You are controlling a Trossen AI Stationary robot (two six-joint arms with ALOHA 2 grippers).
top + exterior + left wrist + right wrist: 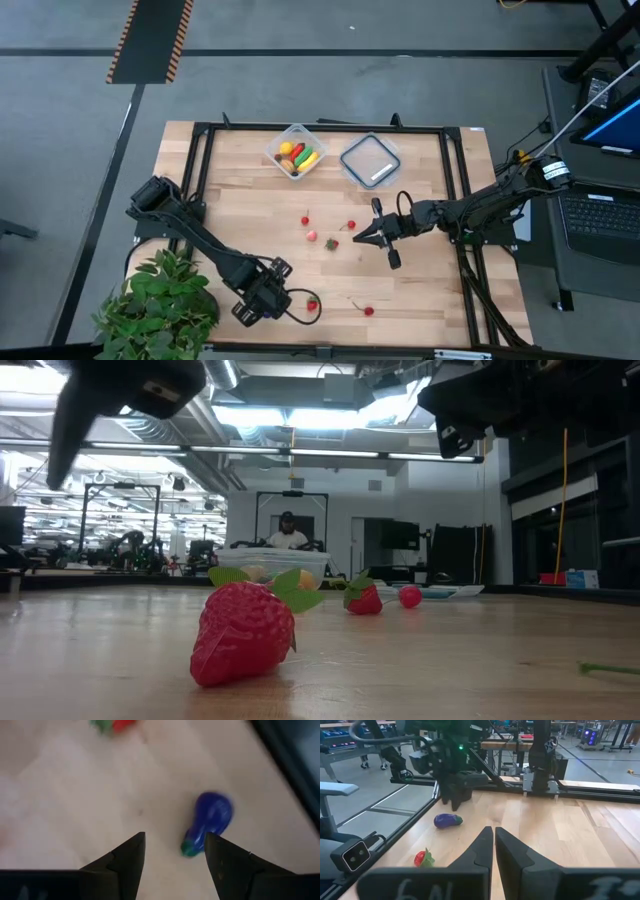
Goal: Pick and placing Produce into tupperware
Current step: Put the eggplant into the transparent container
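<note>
From above, we see the tupperware (295,151) at the desk's (240,215) far edge, already holding several pieces. Strawberries (331,242) lie well apart from it, and the left claw (288,307) hangs over the near edge.

At desk level a strawberry (243,632) looks hard, light and glossy.

The left wrist shows spread fingers (127,857) beside a tiny eggplant (209,821); we would pinch its bulb, expecting it to slip or roll.

The right claw (494,851) is pressed together, empty.
</note>
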